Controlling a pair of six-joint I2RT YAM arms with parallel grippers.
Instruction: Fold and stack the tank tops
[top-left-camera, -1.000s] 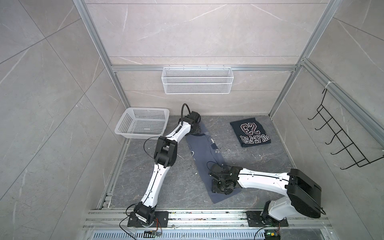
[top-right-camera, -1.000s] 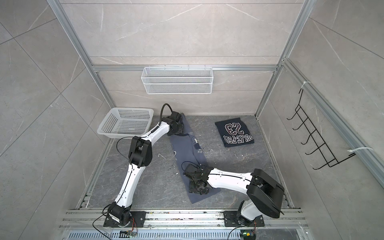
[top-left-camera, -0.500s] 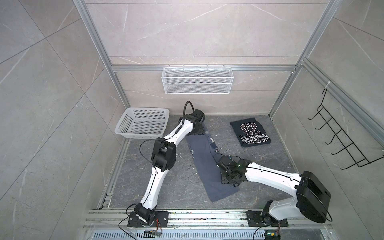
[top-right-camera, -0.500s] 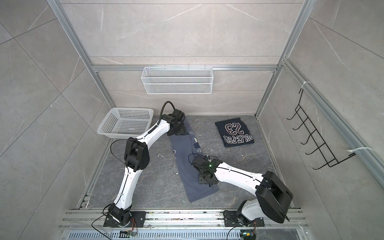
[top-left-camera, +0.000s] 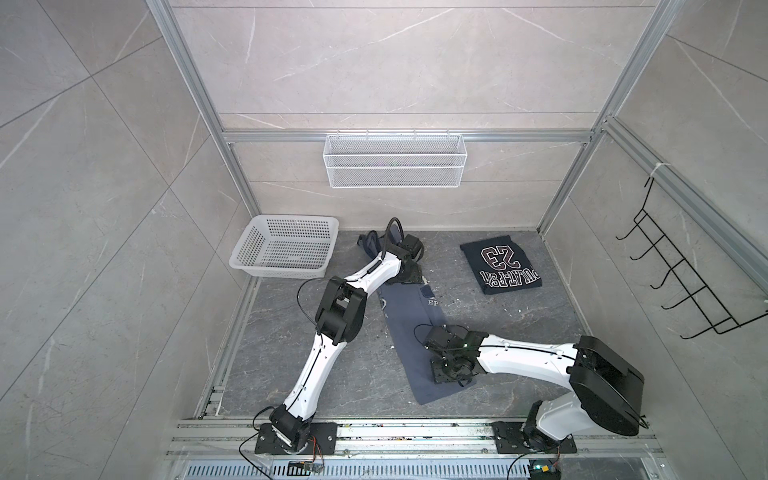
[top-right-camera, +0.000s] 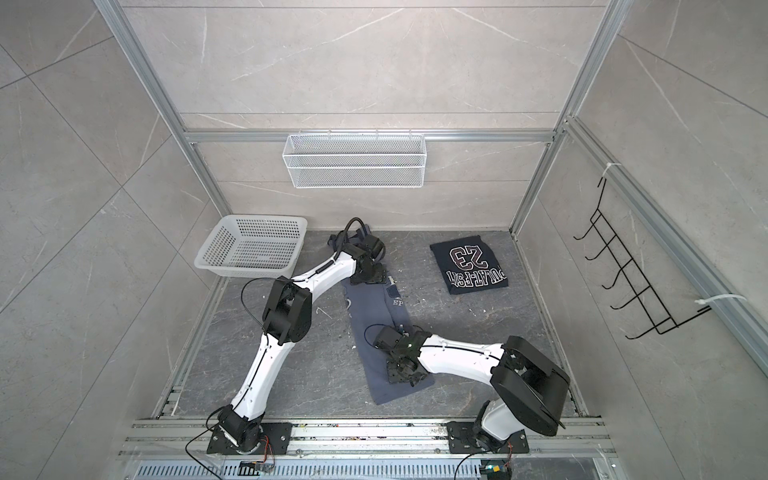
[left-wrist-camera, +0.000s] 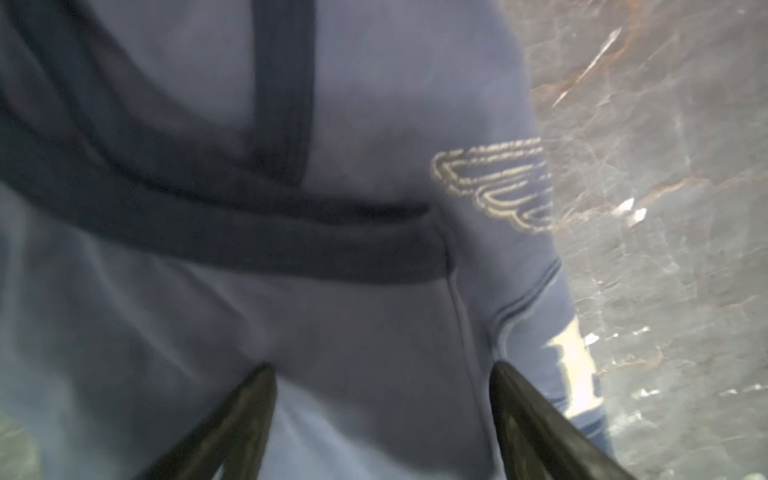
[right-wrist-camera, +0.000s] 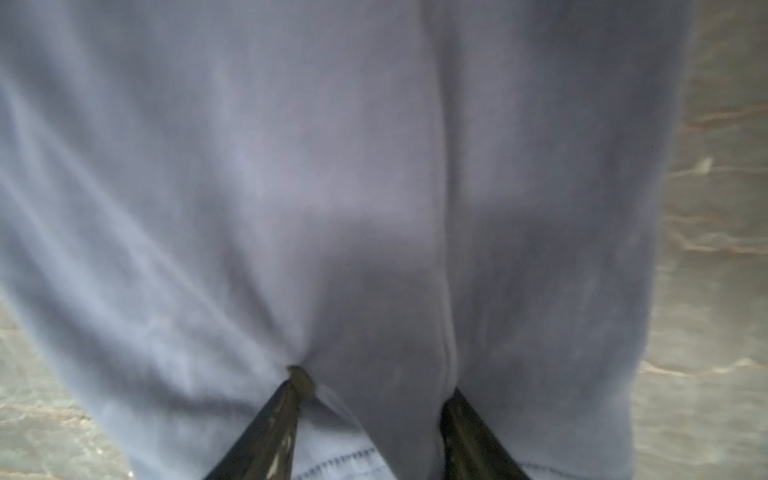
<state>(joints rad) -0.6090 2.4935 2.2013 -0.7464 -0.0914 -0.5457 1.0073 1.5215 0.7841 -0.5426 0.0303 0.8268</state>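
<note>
the right gripper (right-wrist-camera: 374, 388) has its fingers spread and pressed onto the hem end of the slate blue-grey tank top (top-left-camera: 409, 332), pinching nothing that i can see, and the left gripper (left-wrist-camera: 382, 368), also spread, sits over the strap end. in both top views this top lies as a narrow strip, its long axis running 11 o'clock to 5 o'clock between them, so the next fold likely goes end over end. the folded navy "23" tank top (top-left-camera: 500, 264) lies at 1 o'clock of the right gripper, well apart.
</note>
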